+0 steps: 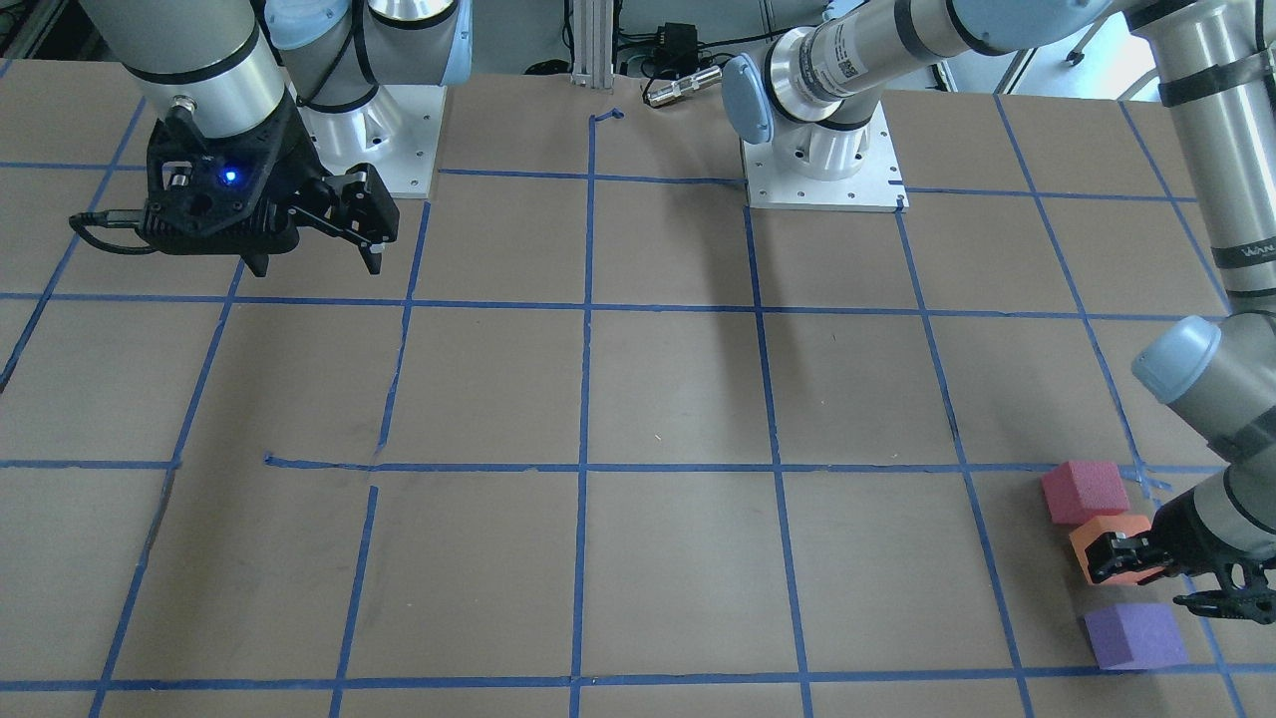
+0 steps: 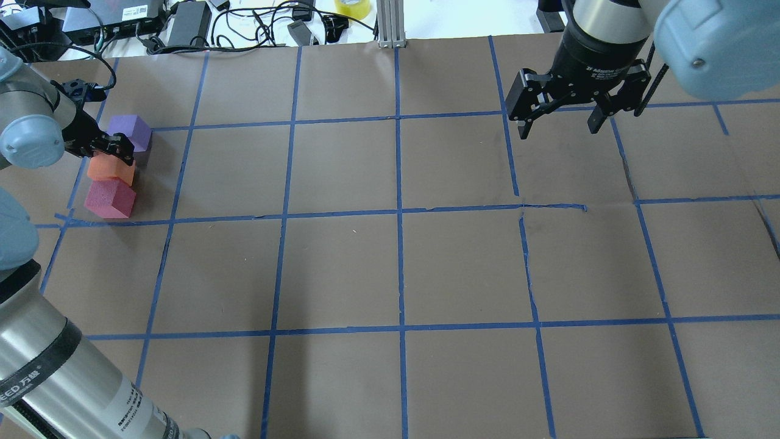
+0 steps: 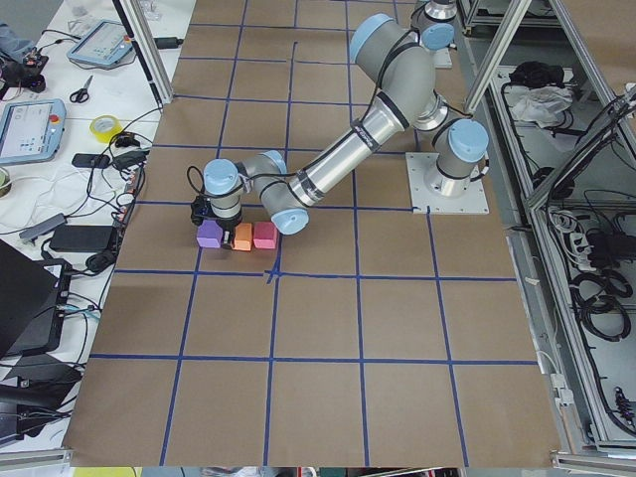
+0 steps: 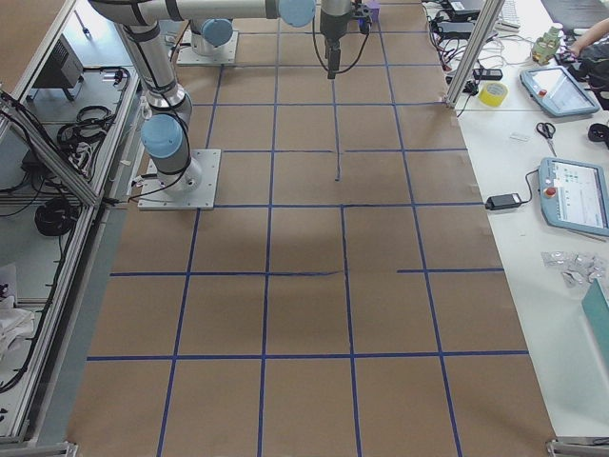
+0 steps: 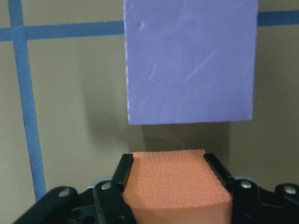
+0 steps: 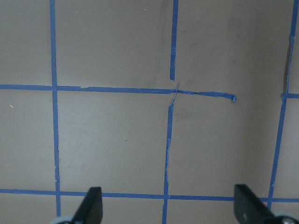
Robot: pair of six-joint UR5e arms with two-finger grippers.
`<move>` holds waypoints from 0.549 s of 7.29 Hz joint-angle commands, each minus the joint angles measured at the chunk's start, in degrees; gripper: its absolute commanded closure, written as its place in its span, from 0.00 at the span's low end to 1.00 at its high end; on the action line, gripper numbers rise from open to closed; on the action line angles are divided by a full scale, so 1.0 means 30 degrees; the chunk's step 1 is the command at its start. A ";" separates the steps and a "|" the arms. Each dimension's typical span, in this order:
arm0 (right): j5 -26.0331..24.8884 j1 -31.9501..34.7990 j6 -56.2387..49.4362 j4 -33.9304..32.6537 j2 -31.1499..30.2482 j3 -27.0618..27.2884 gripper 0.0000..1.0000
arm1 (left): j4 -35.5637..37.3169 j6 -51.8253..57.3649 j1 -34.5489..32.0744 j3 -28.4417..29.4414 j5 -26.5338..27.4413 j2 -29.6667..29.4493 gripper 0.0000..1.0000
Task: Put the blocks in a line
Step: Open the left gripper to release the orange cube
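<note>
Three foam blocks stand in a short row at the table's left far side. In the overhead view they are the purple block [image 2: 130, 131], the orange block [image 2: 109, 171] and the pinkish-red block [image 2: 109, 199]. My left gripper [image 2: 113, 152] is shut on the orange block [image 5: 175, 182], with a finger flush on each side. The purple block [image 5: 191, 60] lies just ahead of it with a small gap. In the front-facing view the orange block [image 1: 1102, 543] touches the pinkish-red block [image 1: 1085, 491]. My right gripper [image 2: 557, 125] hangs open and empty over bare table on the far right.
The brown table top [image 2: 396, 262] carries a blue tape grid. Cables and power bricks [image 2: 183, 21] and a yellow tape roll [image 2: 352, 7] lie beyond the far edge. The arm bases [image 1: 822, 170] stand at the robot's side.
</note>
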 commanded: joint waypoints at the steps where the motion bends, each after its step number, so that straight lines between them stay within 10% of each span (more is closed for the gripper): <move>1: -0.0077 0.0000 -0.0129 0.0029 0.0000 -0.0020 0.00 | 0.0018 -0.0427 -0.0029 -0.0008 -0.0769 -0.0099 0.54; 4: -0.0077 0.0000 -0.0101 0.0058 0.0000 0.0009 0.00 | 0.0047 -0.0139 -0.0058 -0.0125 -0.0951 -0.0157 0.56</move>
